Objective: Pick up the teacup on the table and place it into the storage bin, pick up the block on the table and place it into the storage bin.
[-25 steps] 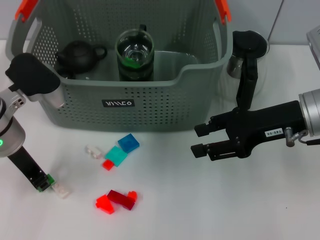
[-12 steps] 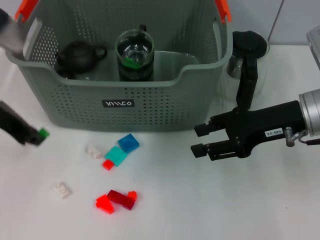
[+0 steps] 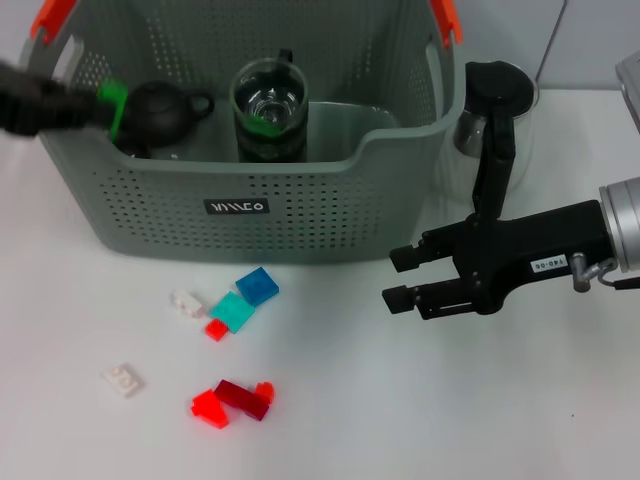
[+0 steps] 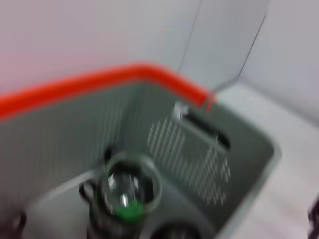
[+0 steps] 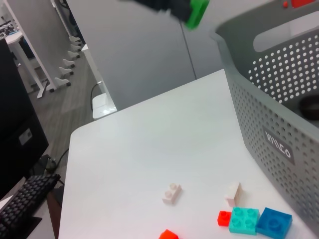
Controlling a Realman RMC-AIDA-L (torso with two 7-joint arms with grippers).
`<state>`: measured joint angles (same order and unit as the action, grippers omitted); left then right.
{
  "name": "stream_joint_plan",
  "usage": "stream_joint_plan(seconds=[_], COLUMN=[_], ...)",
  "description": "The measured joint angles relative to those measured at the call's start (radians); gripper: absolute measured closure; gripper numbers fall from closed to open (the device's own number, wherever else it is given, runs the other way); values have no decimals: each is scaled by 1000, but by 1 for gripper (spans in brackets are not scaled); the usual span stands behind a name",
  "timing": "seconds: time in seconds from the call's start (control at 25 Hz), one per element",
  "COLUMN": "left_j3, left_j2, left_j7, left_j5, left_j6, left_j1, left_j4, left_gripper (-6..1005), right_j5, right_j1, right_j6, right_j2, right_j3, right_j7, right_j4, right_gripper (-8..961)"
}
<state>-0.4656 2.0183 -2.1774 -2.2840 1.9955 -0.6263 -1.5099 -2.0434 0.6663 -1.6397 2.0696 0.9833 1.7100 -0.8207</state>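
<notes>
My left gripper [image 3: 97,106] hangs over the left rim of the storage bin [image 3: 300,215], shut on a small green block [image 3: 113,106]. The right wrist view also catches that gripper [image 5: 172,6] with the green block [image 5: 197,12] above the bin's [image 5: 279,99] corner. A glass teacup [image 3: 268,108] in a dark holder stands inside the bin, and it shows in the left wrist view [image 4: 130,193] too. My right gripper [image 3: 398,279] is parked to the right of the bin, low over the table, open and holding nothing.
A black teapot [image 3: 158,110] sits in the bin beside the teacup. Loose blocks lie in front of the bin: blue [image 3: 257,286], teal [image 3: 233,312], white [image 3: 122,379] and a red cluster [image 3: 235,400]. A glass pitcher [image 3: 497,105] stands behind my right arm.
The left gripper has lifted the green block from the table's front left and carried it up to the bin's left rim. The right arm has stayed put.
</notes>
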Motion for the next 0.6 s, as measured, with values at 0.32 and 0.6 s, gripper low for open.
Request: stream_joint_plan(seconds=[0.32,0.6], left_j3=[-229,-411], left_j2=[40,42], left_j7=[-93,-140], left_j5=[-34,-144], left_j6=[-315,-540], left_j1=[-82,-151], left_j4=[77,211], left_gripper=[803,799], right_j5=[0,2], right_j1=[7,6], right_j6=[-2,-2], right_j2=[0,0], right_j3=[0,-48], right_j7=[3,2], right_j4=[3,2], right_gripper=[344,344])
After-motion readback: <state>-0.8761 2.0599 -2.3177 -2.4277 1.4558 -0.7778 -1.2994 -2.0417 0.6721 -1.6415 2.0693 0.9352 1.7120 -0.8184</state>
